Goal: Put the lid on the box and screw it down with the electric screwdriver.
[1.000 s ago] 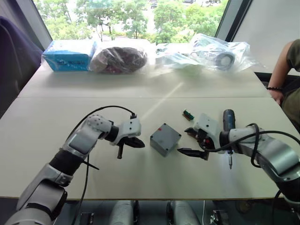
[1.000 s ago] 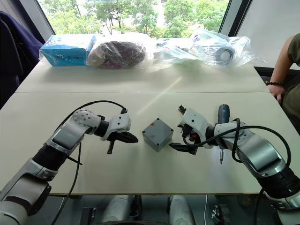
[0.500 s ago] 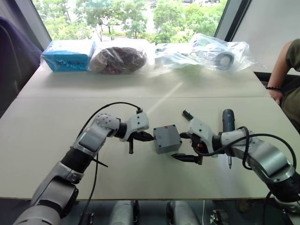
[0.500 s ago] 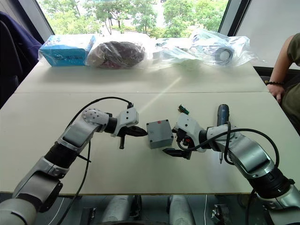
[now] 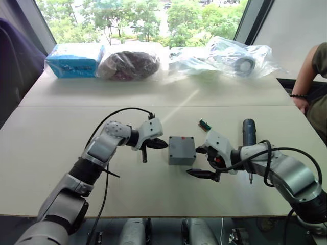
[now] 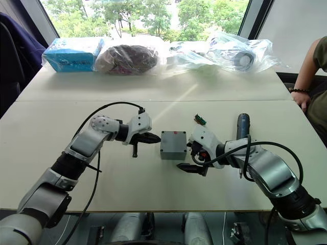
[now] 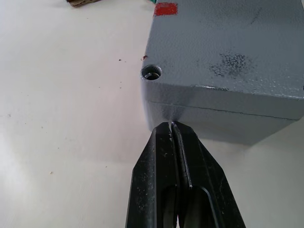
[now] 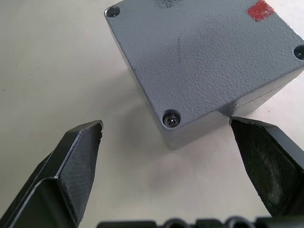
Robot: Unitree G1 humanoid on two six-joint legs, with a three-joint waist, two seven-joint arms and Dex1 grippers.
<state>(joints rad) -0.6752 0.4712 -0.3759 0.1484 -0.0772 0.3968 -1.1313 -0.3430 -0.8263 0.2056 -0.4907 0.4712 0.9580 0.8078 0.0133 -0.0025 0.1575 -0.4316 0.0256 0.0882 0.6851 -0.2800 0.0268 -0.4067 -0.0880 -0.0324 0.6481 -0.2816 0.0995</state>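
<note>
The grey box (image 5: 182,155) stands mid-table with the lid (image 8: 204,52) seated on it, a thin seam between them. A red mark (image 8: 260,9) sits on the lid's top, and a screw head (image 8: 172,118) shows in one corner hole. My left gripper (image 5: 162,144) is shut, its tip touching the box's left side just under a corner hole (image 7: 152,72). My right gripper (image 5: 194,161) stands open at the box's right front corner, with one finger on each side of that corner, one of them touching the box's right side. The electric screwdriver (image 5: 249,133) lies on the table behind my right arm.
A small green-brown part (image 5: 205,123) lies just beyond the box. A blue wrapped carton (image 5: 74,58) and several plastic bags (image 5: 235,56) line the far edge. A person's arm (image 5: 306,76) rests at the right side of the table.
The box has turned from a diagonal stance to square with the table. My left gripper moved right, up to the box's side. My right gripper moved left, closer to the box.
</note>
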